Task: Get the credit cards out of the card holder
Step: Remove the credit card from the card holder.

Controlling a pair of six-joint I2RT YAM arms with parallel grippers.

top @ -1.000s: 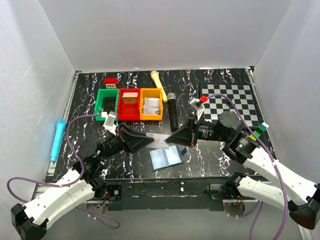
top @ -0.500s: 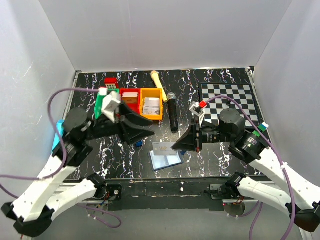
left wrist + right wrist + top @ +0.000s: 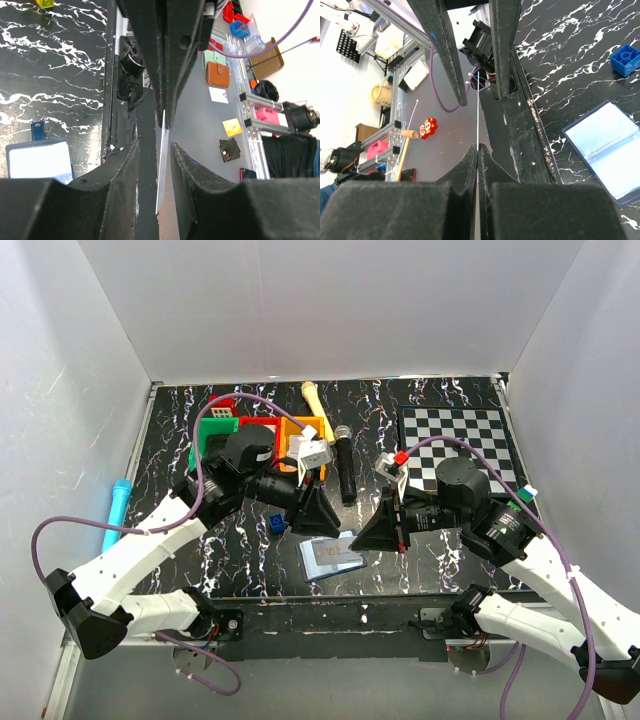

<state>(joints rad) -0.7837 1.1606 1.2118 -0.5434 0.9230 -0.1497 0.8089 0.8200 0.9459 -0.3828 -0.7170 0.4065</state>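
Since half a second ago the left gripper (image 3: 318, 512) has swung in from the left and now meets the right gripper (image 3: 385, 530) tip to tip, while the right one has barely shifted.

We see the right jaws pressed together on 1 credit card (image 3: 478, 110), held edge-on so that its free end sticks out ahead of them. The left jaws stand apart, 1 on each side of that free end, with a gap showing on both faces, so they straddle the card without clamping it. We judge this to be a hand-over: the card is held out thin and straight so the other pair can close on its flat sides.

The card holder (image 3: 330, 558) lies open on the table (image 3: 450, 400), below the 2 grippers and between them, pale inner faces up. We cannot tell whether any cards remain in its pockets. A blue toy brick (image 3: 277, 524) sits just to the left of the left jaws.
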